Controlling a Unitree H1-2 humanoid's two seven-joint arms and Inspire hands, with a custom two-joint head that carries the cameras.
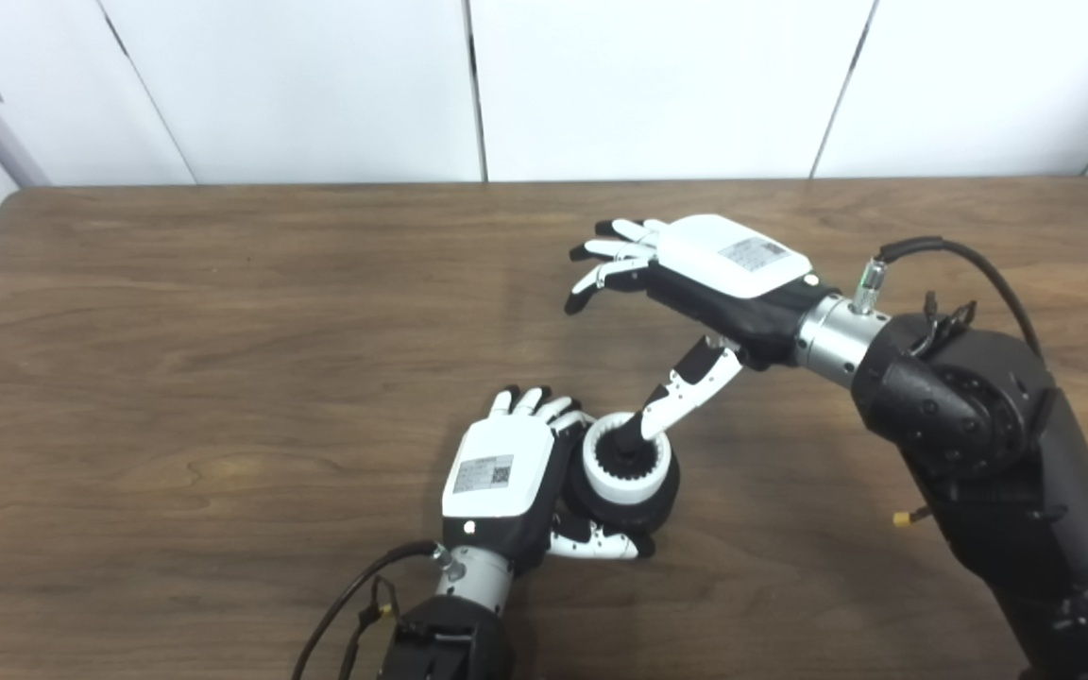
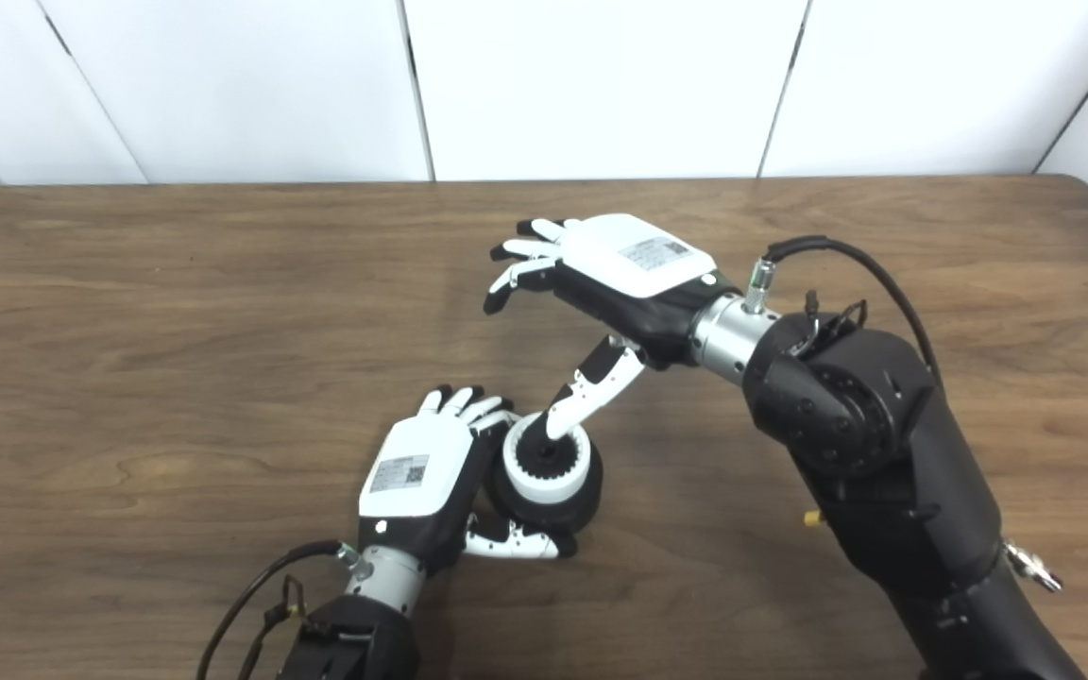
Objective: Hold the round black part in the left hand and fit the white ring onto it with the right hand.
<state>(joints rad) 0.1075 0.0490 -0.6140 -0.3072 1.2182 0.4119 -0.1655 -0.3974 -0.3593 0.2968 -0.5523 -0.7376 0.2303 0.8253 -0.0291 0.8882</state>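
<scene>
The round black part (image 1: 634, 502) rests on the wooden table, near the front middle. The toothed white ring (image 1: 627, 464) sits on top of it. My left hand (image 1: 506, 477) is opening around the black part from its left side, thumb under its front edge. My right hand (image 1: 695, 269) is open above and behind the part. Its fingers (image 1: 605, 255) are spread over bare table, and its thumb tip (image 1: 643, 425) reaches down into the ring's centre. The same scene shows in the right eye view, with the ring (image 2: 548, 464) on the part (image 2: 553, 501).
The wooden table (image 1: 223, 331) reaches to white wall panels at the back. My bulky right forearm (image 1: 978, 444) crosses the right side of the table. A black cable (image 1: 355, 595) loops beside my left wrist.
</scene>
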